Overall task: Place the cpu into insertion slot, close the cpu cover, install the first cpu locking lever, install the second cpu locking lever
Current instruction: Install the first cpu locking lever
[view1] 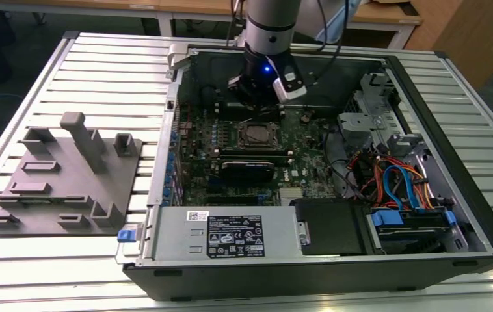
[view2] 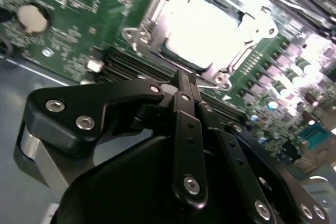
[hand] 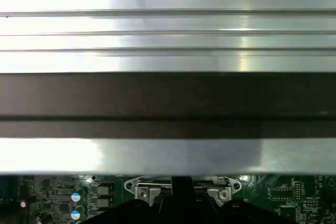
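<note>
Silver-grey cpu [view2: 206, 24] seated under thin springy cpu cover [view2: 157, 11], upper centre; gripper [view2: 182, 81] pinched together, empty, nearest the frame's edge, best pressed gently.

The silver cpu [view2: 207, 27] lies flat in the slot [view1: 256, 136], framed by the lowered metal cover [view2: 152, 22] on the green board.

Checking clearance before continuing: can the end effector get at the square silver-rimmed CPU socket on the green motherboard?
Probably yes. The end effector hangs just beside the square silver-rimmed CPU socket, inside the open black computer case, and nothing lies between them.
</note>
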